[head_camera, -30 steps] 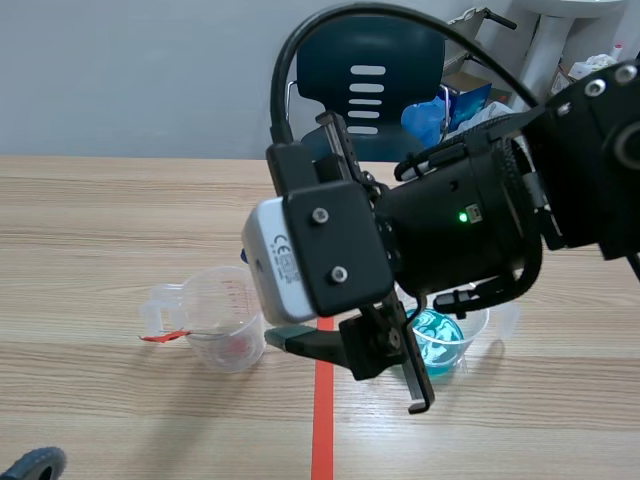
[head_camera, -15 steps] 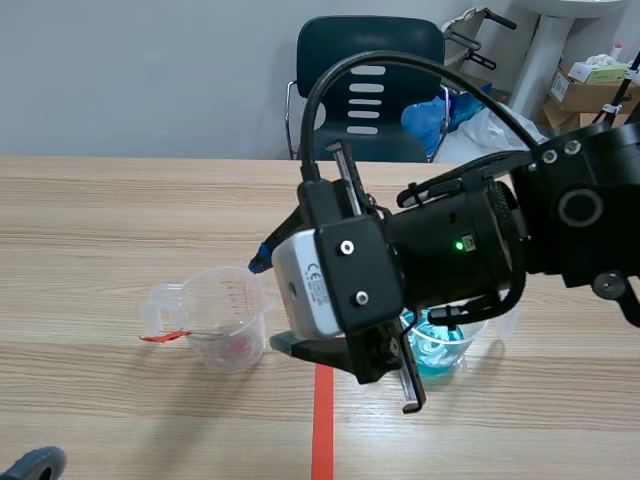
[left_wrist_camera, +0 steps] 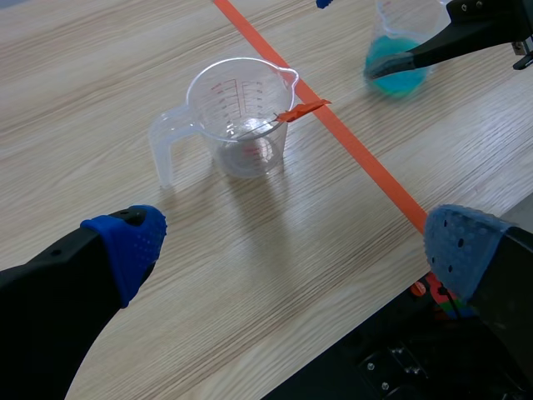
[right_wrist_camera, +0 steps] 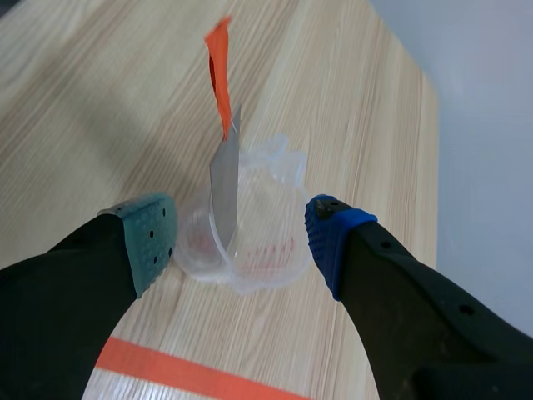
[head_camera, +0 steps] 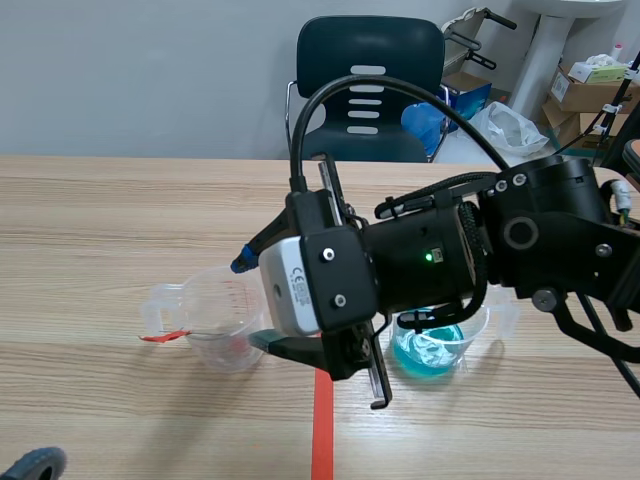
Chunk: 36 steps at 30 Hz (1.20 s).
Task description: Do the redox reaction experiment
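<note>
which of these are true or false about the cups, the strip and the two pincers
1. The right pincer is open. True.
2. The metal strip lies flat on the table. False: it leans inside the clear measuring cup, with its orange-red end sticking out past the rim.
3. The second cup holds blue liquid. True.
4. The left pincer is shut on the measuring cup. False: it is open and apart from the cup, which stands ahead of it.
</note>
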Motion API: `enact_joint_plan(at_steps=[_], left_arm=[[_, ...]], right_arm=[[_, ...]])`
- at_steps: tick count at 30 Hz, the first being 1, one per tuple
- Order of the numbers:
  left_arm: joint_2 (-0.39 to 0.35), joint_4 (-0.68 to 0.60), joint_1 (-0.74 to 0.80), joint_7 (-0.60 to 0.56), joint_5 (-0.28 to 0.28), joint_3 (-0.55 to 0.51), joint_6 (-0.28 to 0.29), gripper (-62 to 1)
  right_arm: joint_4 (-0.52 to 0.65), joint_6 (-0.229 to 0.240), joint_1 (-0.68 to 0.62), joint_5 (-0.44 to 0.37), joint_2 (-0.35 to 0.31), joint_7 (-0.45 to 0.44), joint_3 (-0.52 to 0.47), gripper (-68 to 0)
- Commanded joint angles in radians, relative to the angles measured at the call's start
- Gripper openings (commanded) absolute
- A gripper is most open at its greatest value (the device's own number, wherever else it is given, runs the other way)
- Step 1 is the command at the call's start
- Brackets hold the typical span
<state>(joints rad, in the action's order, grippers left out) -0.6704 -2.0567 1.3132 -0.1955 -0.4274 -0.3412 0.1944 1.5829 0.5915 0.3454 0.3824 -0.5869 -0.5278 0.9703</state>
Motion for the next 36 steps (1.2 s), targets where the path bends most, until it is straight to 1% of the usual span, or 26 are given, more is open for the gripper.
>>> enact_joint_plan(at_steps=[1,9,14,19,26,31,36], left_arm=[[0.008,-0.009,0.003,-0.018,-0.002,0.003,0.003,1.4],[0.008,-0.009,0.003,-0.018,-0.002,0.003,0.003,1.4],[0.008,-0.009,0.003,-0.018,-0.002,0.003,0.003,1.4],[0.008,-0.009,0.003,-0.018,-0.002,0.003,0.003,1.4],[0.008,-0.009,0.003,-0.018,-0.002,0.003,0.003,1.4],[0.008,-0.009,0.003,-0.017,-0.002,0.003,0.003,1.4],[0.008,-0.009,0.003,-0.017,-0.002,0.003,0.003,1.4]], right_arm=[[0.019,-0.001,0.014,0.002,0.006,-0.026,-0.007,-34.1],[0.018,-0.002,0.014,0.060,0.050,-0.043,0.010,-34.1],[0.013,-0.010,0.014,0.061,0.070,-0.048,0.031,-34.1],[-0.019,-0.043,0.014,0.093,0.090,-0.048,0.058,-34.1],[-0.089,-0.052,0.014,0.108,0.136,-0.050,0.065,-34.1],[-0.094,-0.072,0.014,0.130,0.151,-0.061,0.065,-34.1],[-0.095,-0.076,0.014,0.142,0.172,-0.063,0.065,-34.1]])
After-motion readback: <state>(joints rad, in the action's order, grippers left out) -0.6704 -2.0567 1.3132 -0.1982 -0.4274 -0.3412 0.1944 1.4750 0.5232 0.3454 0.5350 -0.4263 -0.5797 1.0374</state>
